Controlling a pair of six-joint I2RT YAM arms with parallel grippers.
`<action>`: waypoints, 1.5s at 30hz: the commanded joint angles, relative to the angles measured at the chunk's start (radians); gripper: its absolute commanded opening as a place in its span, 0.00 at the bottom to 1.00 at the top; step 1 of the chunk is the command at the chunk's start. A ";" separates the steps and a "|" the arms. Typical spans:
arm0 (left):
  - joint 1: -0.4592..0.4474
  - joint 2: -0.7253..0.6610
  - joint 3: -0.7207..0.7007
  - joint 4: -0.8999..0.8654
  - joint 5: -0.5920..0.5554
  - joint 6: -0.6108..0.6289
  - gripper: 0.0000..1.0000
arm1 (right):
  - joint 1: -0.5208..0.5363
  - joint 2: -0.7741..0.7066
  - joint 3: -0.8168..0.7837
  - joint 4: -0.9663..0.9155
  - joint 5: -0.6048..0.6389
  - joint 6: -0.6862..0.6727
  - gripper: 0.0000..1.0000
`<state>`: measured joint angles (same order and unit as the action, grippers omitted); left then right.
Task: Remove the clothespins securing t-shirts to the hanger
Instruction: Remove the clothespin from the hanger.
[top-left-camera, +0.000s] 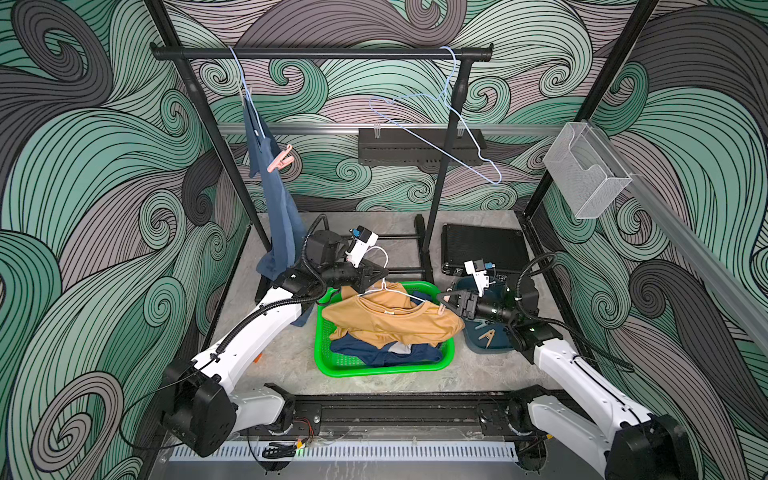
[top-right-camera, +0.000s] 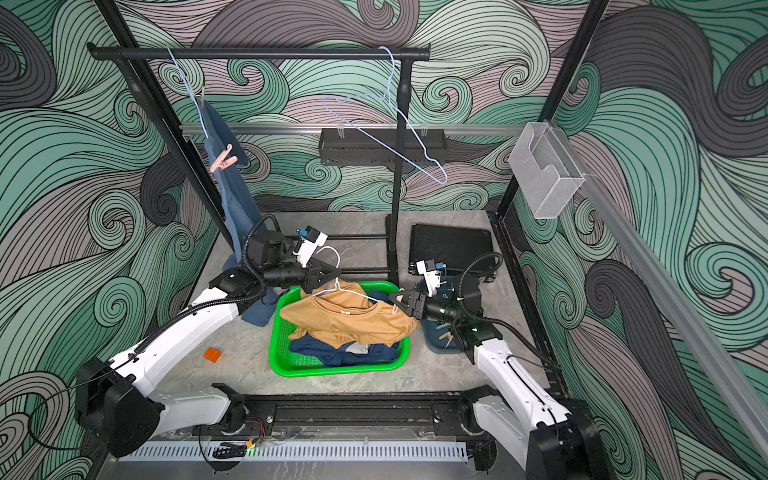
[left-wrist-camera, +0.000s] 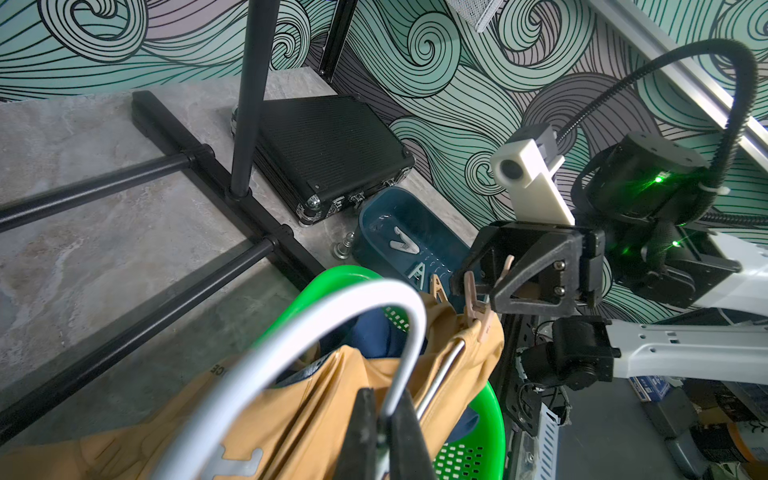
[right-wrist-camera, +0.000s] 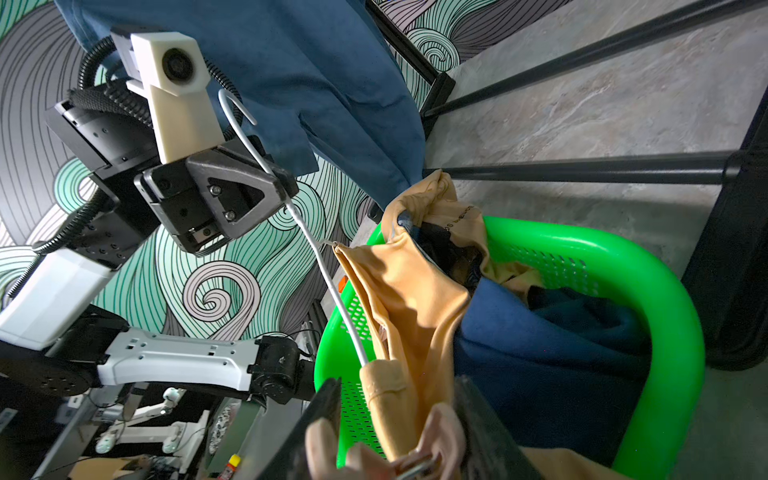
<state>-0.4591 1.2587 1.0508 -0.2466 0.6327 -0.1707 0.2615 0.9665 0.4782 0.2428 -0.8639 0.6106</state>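
Note:
A mustard t-shirt (top-left-camera: 386, 320) hangs on a white hanger (top-left-camera: 384, 286) over the green basket (top-left-camera: 374, 370). My left gripper (top-left-camera: 376, 274) is shut on the hanger's neck (left-wrist-camera: 399, 374). At the shirt's right shoulder, my right gripper (top-left-camera: 442, 300) is closing on the handles of a pale pink clothespin (right-wrist-camera: 444, 432) that still sits on the shirt and hanger end. A navy t-shirt (top-left-camera: 382, 353) lies in the basket. A blue t-shirt (top-left-camera: 274, 199) hangs from a pale blue hanger (top-left-camera: 245, 91) on the rack, with a pink clothespin (top-left-camera: 280, 160) clipped to it.
A dark teal tray (top-left-camera: 486, 338) beside my right arm holds loose clothespins (left-wrist-camera: 405, 243). A black case (top-left-camera: 482, 249) lies behind it. The black rack (top-left-camera: 320, 53) also carries an empty pale blue hanger (top-left-camera: 436, 137). A small orange block (top-right-camera: 212, 354) lies left of the basket.

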 joint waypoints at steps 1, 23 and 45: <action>0.007 -0.008 0.049 0.022 0.017 -0.014 0.00 | 0.004 -0.005 0.010 0.008 0.023 -0.016 0.39; 0.006 -0.001 0.034 0.024 0.038 -0.018 0.00 | 0.005 -0.072 0.024 -0.023 0.144 -0.087 0.12; 0.008 -0.013 0.046 0.030 0.019 -0.014 0.00 | -0.224 -0.214 -0.053 -0.360 0.669 -0.177 0.17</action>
<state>-0.4591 1.2594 1.0508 -0.2459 0.6426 -0.1772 0.0467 0.7502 0.4625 -0.0360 -0.3363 0.4686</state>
